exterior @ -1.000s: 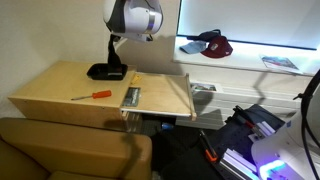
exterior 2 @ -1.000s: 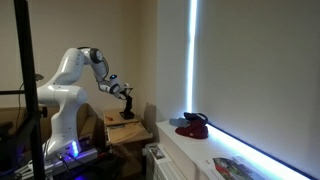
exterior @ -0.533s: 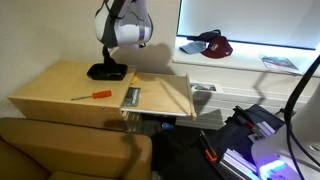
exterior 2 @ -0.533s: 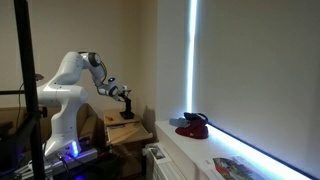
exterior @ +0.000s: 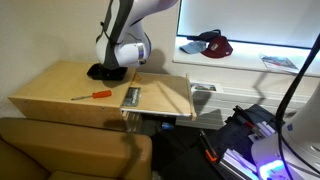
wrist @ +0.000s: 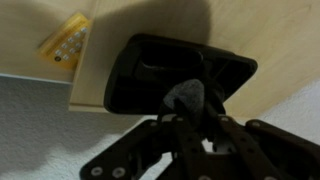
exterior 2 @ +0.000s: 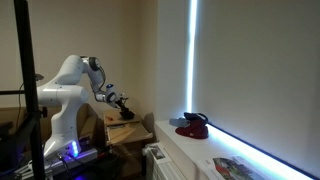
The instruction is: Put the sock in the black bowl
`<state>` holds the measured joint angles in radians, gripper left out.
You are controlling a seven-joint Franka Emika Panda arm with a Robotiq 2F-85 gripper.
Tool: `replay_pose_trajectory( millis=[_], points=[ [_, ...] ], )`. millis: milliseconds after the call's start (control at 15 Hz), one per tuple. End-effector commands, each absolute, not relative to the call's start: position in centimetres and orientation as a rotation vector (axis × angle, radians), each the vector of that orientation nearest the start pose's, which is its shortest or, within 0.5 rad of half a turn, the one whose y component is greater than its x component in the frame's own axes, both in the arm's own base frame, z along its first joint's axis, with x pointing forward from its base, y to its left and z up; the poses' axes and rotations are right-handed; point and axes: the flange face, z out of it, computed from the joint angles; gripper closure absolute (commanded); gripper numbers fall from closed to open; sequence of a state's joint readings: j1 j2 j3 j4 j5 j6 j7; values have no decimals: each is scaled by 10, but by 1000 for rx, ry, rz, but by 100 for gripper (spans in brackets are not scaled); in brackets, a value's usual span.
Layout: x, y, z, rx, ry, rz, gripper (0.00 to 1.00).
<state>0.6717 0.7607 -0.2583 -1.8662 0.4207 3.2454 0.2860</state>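
- which step is this?
- the drop-off, i judge. the black bowl (wrist: 135, 80) lies open below, and the gripper (wrist: 190, 111) is letting go of the sock (wrist: 187, 93), which hangs just above the bowl's right half.
- and next?
- ease down towards the bowl's middle, and finish letting go.

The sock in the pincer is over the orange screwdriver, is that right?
Not quite. The pincer is letting go of the sock over the black bowl, not the screwdriver. The wrist view shows the sock right in front of the bowl. In an exterior view the screwdriver lies apart from it on the table.
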Motion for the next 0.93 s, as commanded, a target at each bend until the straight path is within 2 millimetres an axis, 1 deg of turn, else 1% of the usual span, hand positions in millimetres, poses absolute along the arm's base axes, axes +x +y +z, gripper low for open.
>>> replay_pose_trajectory(
  millis=[0,133,267,333,400,467,600,733,800,867],
  points=[
    [613,237,179,-2894,294,-765,45],
    [613,227,182,-2934,307,-684,31],
    [617,220,201,-2947,303,-651,17],
    [617,220,222,-2937,271,-611,11],
    [615,221,242,-2925,225,-599,3],
    [609,227,270,-2881,176,-566,1],
    [599,231,313,-2838,110,-510,0],
    [580,231,360,-2828,40,-445,0],
    [610,240,328,-2831,111,-510,0],
    [601,241,351,-2818,87,-485,0]
  ],
)
